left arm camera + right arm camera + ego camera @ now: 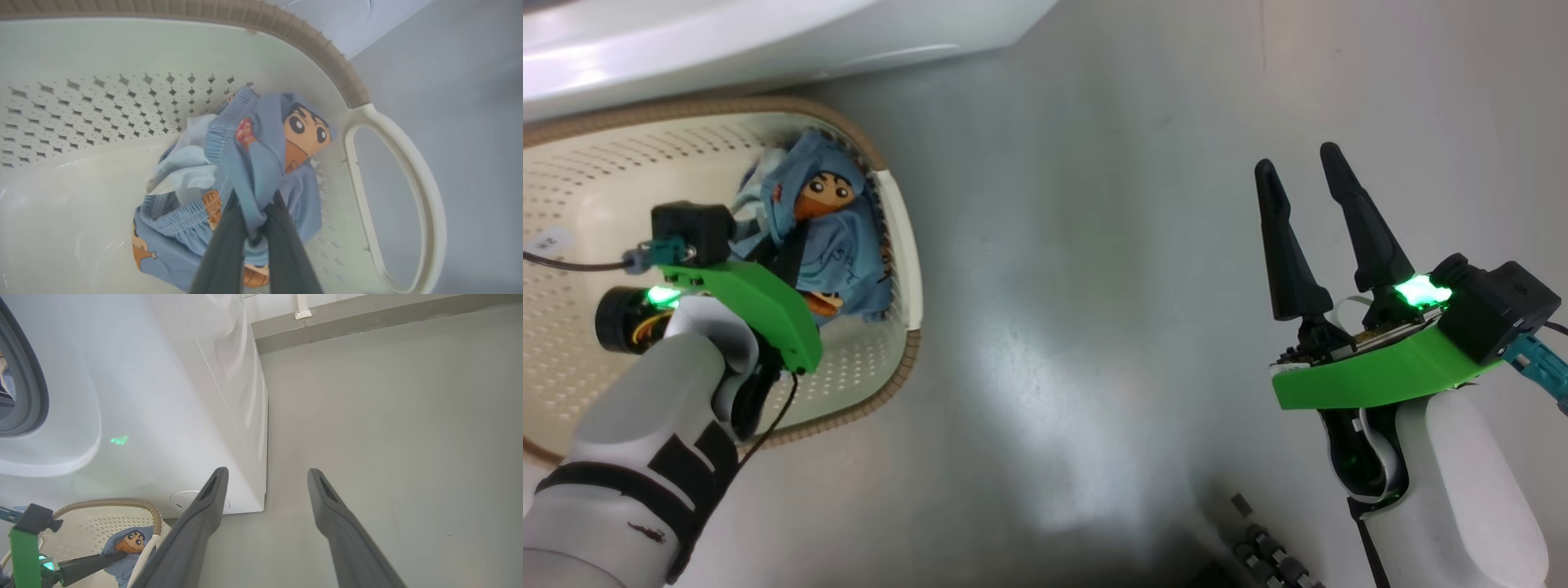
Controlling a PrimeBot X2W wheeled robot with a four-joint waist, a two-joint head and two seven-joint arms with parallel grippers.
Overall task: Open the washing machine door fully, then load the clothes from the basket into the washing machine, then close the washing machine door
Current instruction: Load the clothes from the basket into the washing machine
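Note:
The cream basket [907, 245] with a brown rim stands on the floor at the left, below the white washing machine [768, 41]. The blue clothes [837, 237] with a cartoon face lie bunched in its right end. My left gripper [796, 245] reaches down into the basket. In the left wrist view it [256, 208] is shut on a fold of the clothes [261, 163], near the basket's handle [408, 163]. My right gripper [1298, 159] hangs open over bare floor, holding nothing. The right wrist view shows the washing machine [163, 396] and its grey gasket [34, 375]. The washing machine door is out of view.
Grey floor [1094, 286] stretches between the basket and my right arm. The washer's front corner [261, 498] stands just beyond the basket [102, 522]. A wall skirting [367, 322] runs behind. Dark parts of my base [1266, 547] show at the bottom.

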